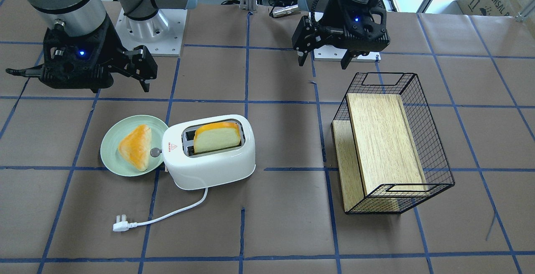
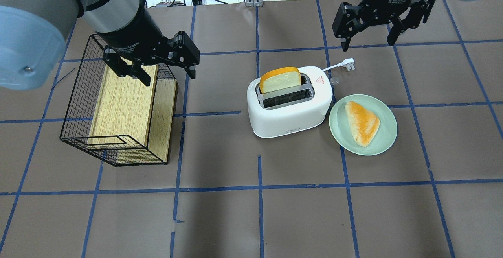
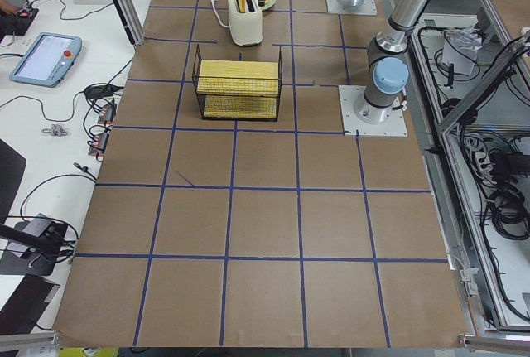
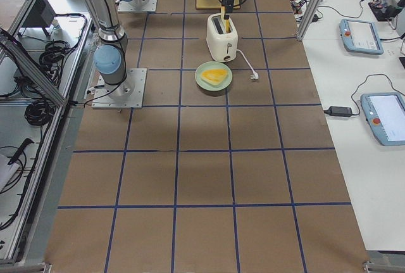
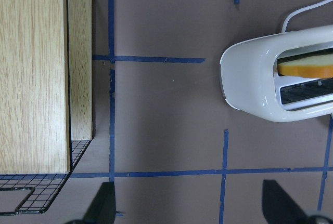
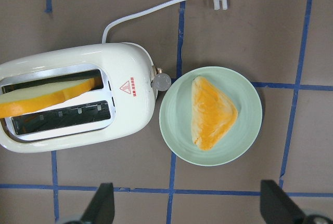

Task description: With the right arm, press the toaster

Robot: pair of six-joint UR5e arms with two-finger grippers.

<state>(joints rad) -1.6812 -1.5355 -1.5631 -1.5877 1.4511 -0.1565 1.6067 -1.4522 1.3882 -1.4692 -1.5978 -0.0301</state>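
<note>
The white toaster point(image 1: 217, 163) point(image 2: 289, 118) stands mid-table with a slice of bread point(image 2: 279, 80) standing up in one slot. Its silver knob point(image 1: 155, 152) faces the plate, and its cord ends in an unplugged white plug point(image 1: 120, 226). My right gripper point(image 1: 79, 77) point(image 2: 368, 45) hangs open and empty above the table, behind the toaster and plate and apart from both. The right wrist view looks straight down on the toaster point(image 6: 67, 130) with both fingertips point(image 6: 104, 206) spread wide. My left gripper point(image 1: 324, 63) point(image 2: 169, 78) is open and empty over the table between the basket and the toaster.
A green plate point(image 1: 109, 157) point(image 2: 387, 132) with a triangular piece of bread point(image 2: 362, 122) sits right beside the toaster's knob end. A black wire basket point(image 1: 434, 157) point(image 2: 78, 104) holding a wooden board lies on the robot's left side. Blue tape lines grid the brown table.
</note>
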